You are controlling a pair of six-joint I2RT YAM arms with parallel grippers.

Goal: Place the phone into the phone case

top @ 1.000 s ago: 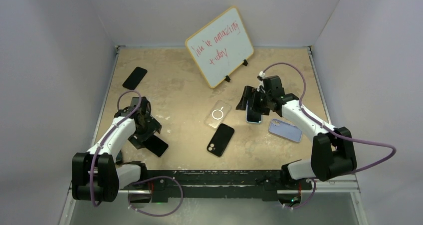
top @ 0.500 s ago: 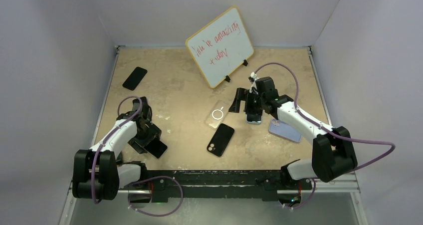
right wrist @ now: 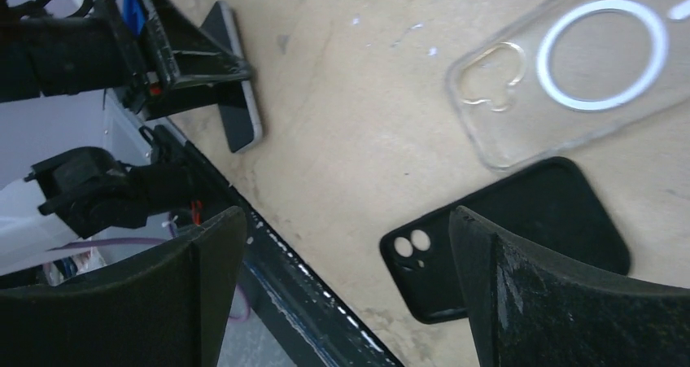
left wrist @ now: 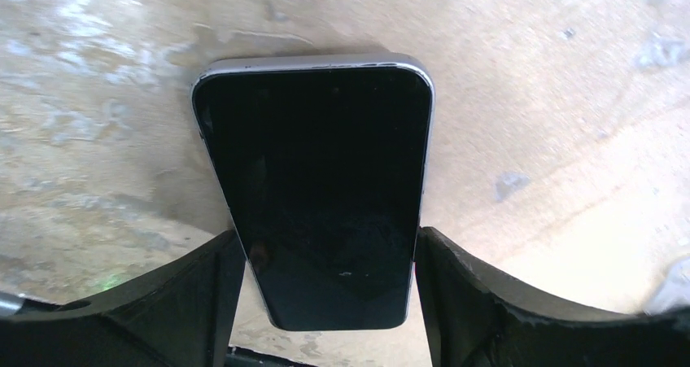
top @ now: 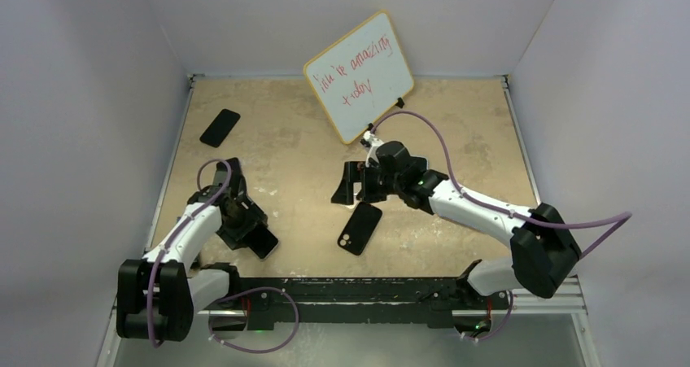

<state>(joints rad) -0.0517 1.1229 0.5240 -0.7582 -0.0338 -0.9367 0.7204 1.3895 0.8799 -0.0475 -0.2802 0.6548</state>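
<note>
Our left end effector [left wrist: 325, 251] is clamped on the long edges of a dark-screened phone [left wrist: 317, 172] at the near left of the table [top: 285, 139]. We cannot tell whether the phone rests on the table or sits just above it. Our right end effector [right wrist: 350, 220] is spread wide with nothing between its fingers. It hovers over a clear phone case [right wrist: 569, 82] marked with a white ring. A black phone case [right wrist: 504, 237] lies just beside the clear one.
</note>
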